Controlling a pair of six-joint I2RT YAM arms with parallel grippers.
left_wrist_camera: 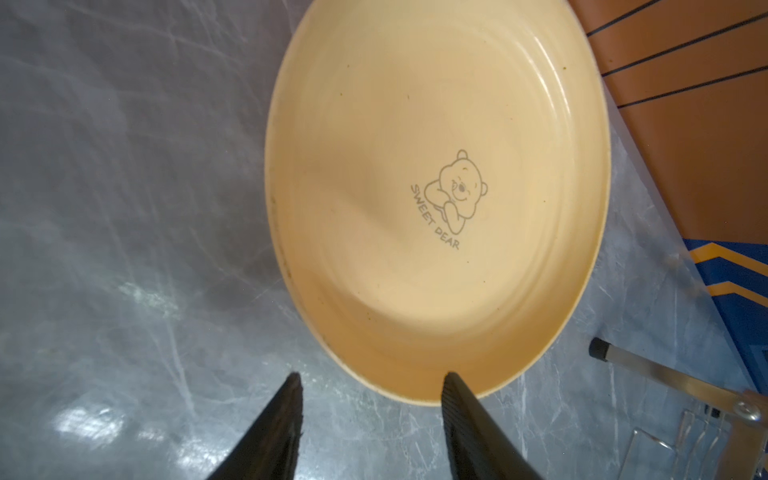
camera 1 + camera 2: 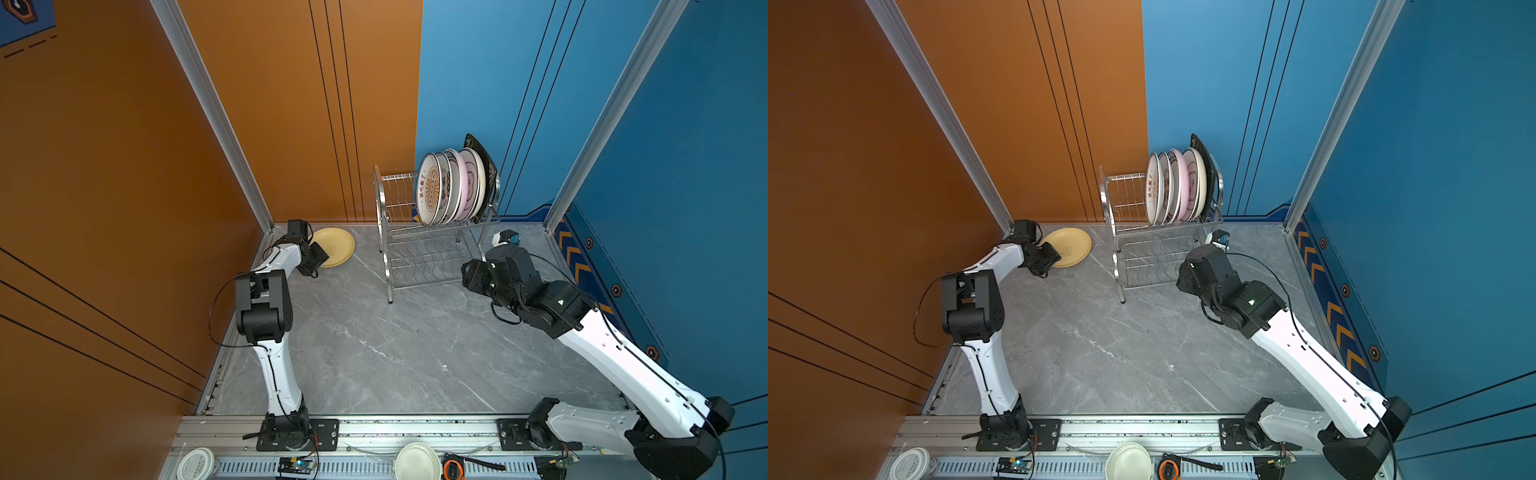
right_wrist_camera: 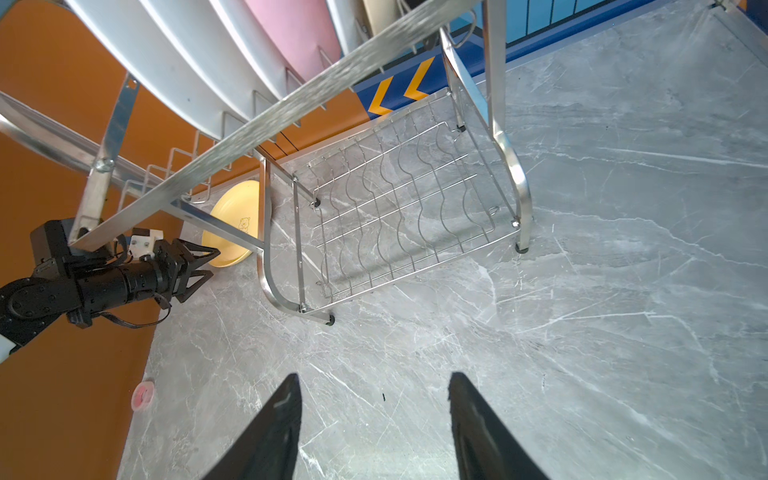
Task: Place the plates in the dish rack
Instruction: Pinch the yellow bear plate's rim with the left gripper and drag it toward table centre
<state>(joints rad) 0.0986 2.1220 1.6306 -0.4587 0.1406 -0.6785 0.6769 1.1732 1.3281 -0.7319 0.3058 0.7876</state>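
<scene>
A yellow plate (image 2: 336, 246) (image 2: 1069, 246) (image 1: 436, 187) with a bear print lies flat on the grey table at the back left. My left gripper (image 1: 372, 376) (image 2: 316, 259) is open at its near rim. One fingertip (image 1: 451, 384) overlaps the rim and the other rests over bare table. The steel dish rack (image 2: 432, 253) (image 2: 1144, 253) (image 3: 395, 216) stands at the back middle. Several plates (image 2: 453, 187) (image 2: 1177, 187) stand upright in its upper tier; its lower tier is empty. My right gripper (image 3: 374, 376) hangs open over bare table, right of the rack.
The orange wall sits close behind the yellow plate and left arm. A small white and blue part (image 2: 506, 239) sits on my right arm's wrist. A white bowl (image 2: 417, 461) and a white lidded tub (image 2: 195, 463) rest on the front rail.
</scene>
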